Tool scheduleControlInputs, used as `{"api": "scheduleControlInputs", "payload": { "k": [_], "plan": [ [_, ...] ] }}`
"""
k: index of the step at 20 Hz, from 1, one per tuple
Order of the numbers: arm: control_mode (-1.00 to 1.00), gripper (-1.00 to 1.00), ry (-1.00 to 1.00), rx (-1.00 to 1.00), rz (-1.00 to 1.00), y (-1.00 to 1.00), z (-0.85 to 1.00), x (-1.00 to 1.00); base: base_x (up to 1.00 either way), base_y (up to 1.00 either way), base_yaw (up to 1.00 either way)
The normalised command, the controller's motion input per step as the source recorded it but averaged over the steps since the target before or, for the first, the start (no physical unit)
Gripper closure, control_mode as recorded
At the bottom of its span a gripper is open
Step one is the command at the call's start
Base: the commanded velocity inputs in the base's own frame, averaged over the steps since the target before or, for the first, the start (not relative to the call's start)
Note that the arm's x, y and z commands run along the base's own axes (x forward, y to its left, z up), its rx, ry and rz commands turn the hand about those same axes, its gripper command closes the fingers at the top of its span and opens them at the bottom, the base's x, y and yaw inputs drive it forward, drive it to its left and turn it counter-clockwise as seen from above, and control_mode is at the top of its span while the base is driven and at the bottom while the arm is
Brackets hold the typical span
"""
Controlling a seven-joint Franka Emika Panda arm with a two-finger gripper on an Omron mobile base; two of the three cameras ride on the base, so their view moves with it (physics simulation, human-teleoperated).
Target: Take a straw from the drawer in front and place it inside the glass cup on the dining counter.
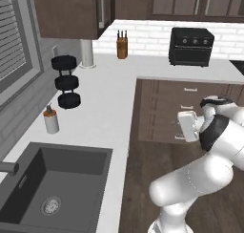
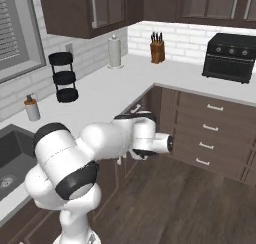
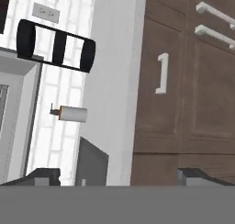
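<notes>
End effector [image 3: 118, 176] hangs in front of the lower cabinets, off the counter [image 1: 109, 84] edge, holding nothing; fingertips [image 3: 45, 176] sit wide apart at the bottom of the hand view. Hand view is rolled sideways: counter runs as a vertical white strip, dark wood cabinet fronts to its right with a short silver handle [image 3: 161, 74] on one front and two more handles at top right. Drawer stack [image 2: 210, 133] with silver handles sits under the far counter run, all fronts closed; cannot tell which one holds the straw. On the counter: black three-tier stand [image 1: 66, 81], soap bottle [image 1: 50, 119] beside the dark sink [image 1: 57, 179], paper towel roll [image 1: 86, 53], knife block [image 1: 122, 45], black toaster oven [image 1: 191, 46]. Arm is bent low over the wood floor [image 2: 190, 203].
</notes>
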Motion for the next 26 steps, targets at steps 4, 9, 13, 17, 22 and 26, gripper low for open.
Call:
{"api": "scheduleControlInputs", "payload": {
  "k": [4,9,13,17,22,26],
  "plan": [
    [-1.0,-1.0,0.0,0.2,0.09,0.26,-0.71,0.53,0.0,0.0,0.0],
    [-1.0,-1.0,0.0,0.21,0.09,0.33,-0.55,0.4,0.0,0.0,0.0],
    [-1.0,-1.0,-0.02,0.15,0.1,0.39,-0.54,0.14,0.0,0.0,0.0],
    [-1.0,-1.0,-0.07,0.09,0.11,0.27,-0.41,0.06,0.0,0.0,0.0],
    [-1.0,-1.0,-0.07,0.07,0.1,0.14,-0.26,0.35,0.0,0.0,0.0],
    [-1.0,-1.0,-0.12,0.01,0.06,0.34,-0.22,0.3,0.0,0.0,0.0]
  ]
}}
